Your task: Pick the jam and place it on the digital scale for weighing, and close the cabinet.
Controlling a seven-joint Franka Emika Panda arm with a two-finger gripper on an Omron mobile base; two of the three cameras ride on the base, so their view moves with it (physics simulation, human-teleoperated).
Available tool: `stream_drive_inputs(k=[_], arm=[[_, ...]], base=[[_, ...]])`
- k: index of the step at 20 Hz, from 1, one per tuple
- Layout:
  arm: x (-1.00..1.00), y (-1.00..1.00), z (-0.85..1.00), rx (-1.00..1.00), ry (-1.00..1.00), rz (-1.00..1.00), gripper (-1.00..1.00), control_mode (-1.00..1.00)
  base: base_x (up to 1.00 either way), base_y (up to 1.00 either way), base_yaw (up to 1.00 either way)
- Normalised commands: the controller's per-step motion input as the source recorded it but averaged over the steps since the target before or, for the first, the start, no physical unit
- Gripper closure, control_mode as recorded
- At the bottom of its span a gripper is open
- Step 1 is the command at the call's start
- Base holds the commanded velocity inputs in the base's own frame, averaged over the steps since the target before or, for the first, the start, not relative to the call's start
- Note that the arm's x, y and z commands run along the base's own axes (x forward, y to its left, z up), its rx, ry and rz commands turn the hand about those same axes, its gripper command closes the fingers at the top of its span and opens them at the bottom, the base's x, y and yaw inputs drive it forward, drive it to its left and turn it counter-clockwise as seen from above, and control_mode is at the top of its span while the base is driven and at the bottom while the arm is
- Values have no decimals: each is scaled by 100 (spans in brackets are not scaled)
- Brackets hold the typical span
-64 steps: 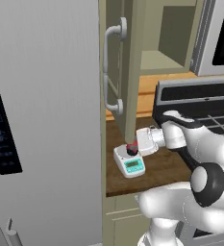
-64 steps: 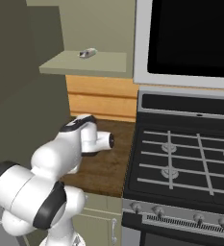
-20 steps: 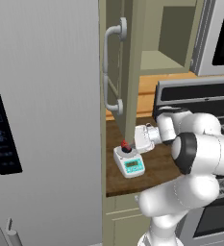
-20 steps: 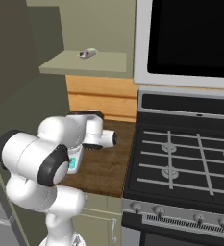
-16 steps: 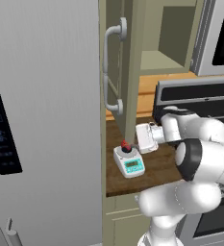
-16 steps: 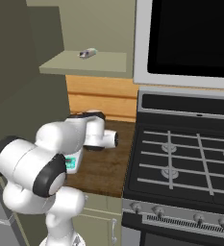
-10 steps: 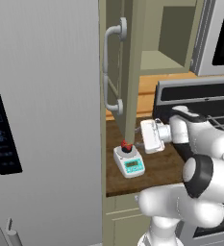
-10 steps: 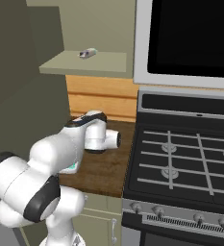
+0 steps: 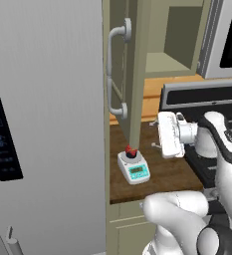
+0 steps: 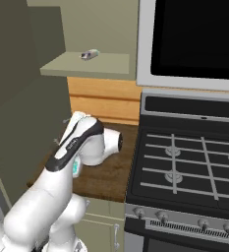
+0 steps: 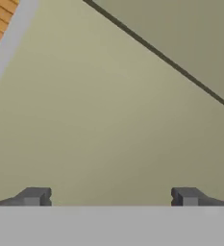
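While the jam sits on the digital scale, the arm reaches level toward nine o'clock. The gripper, fingers spread wide and empty, faces the open cabinet door's inner side.

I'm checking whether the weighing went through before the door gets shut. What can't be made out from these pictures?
- Digital scale display, left base view: too small to read.
- Jam label: too small.
- Item on cabinet shelf, right base view: too small to identify.
- Gripper: finger bases cut off by hand view's bottom edge.
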Motion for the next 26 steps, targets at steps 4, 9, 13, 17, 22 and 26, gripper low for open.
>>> stream_drive_inputs(k=[4,9,13,17,22,26], arm=[[-84,13,91,0,-29,0,-100,-100],[-93,8,97,0,-36,0,-100,-100],[-100,4,93,0,-35,0,-100,-100],[-99,23,73,-1,-23,0,-100,-100],[-89,70,65,-8,-24,0,-100,-100],[-100,78,23,-2,-19,0,-100,-100]], base=[[0,0,0],[0,0,0],[0,0,0],[0,0,0],[0,0,0],[0,0,0]])
